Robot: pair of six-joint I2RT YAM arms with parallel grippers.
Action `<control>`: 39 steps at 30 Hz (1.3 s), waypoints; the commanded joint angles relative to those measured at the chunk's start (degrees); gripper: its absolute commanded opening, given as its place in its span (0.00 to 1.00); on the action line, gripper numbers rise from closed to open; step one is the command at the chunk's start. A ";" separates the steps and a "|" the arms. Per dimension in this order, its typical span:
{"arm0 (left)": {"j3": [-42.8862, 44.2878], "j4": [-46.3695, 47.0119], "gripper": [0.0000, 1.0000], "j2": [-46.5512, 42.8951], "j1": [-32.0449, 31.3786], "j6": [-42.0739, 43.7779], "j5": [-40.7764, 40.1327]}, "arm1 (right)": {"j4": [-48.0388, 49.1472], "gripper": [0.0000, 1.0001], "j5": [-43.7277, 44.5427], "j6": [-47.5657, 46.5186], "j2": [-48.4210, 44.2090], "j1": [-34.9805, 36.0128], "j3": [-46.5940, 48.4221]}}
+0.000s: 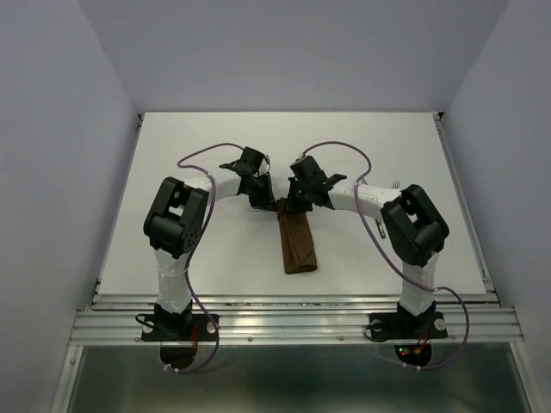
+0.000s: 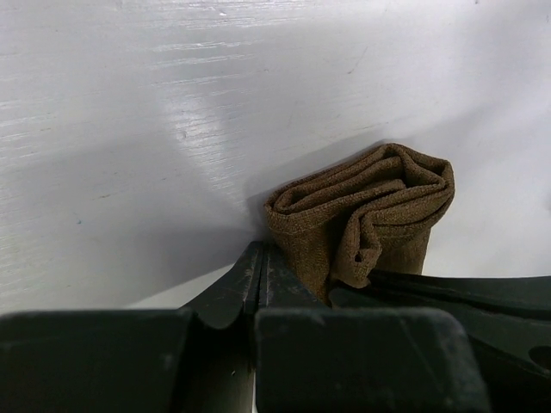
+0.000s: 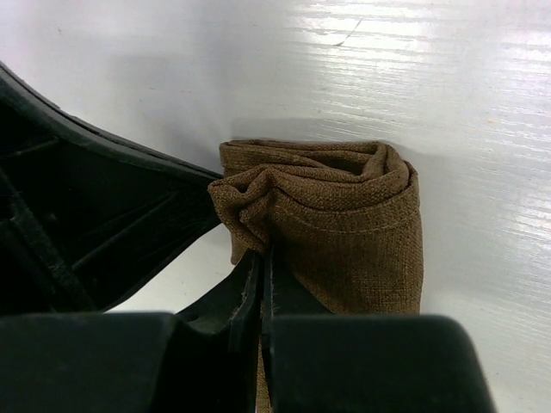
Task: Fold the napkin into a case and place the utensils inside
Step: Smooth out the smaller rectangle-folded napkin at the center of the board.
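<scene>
Case (image 1: 298, 243) on table (image 1: 215, 155), far end pinched by both jaws; inside hidden.

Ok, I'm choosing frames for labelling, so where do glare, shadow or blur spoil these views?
Top external: even light, sharp, the narrow folded dark brown cloth clear against the white table. Left wrist: streaky glare up top, soft shadow around the cloth, the black left claw blurred. Right wrist: glare streaks at upper right, weave crisp, the black right claw out of focus.
</scene>
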 commanded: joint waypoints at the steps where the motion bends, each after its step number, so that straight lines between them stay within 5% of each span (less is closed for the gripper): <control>1: -0.15 0.45 0.00 -0.09 -0.33 0.03 1.20 | -0.37 0.01 1.03 -0.17 -1.47 0.65 3.06; 31: -0.32 0.36 0.00 -1.14 -0.42 -0.68 0.67 | -0.55 0.01 2.09 1.41 3.98 1.18 5.17; 39: -0.59 -2.18 0.04 -8.08 -0.42 1.34 -3.88 | -0.46 0.01 2.09 1.85 5.04 1.18 4.03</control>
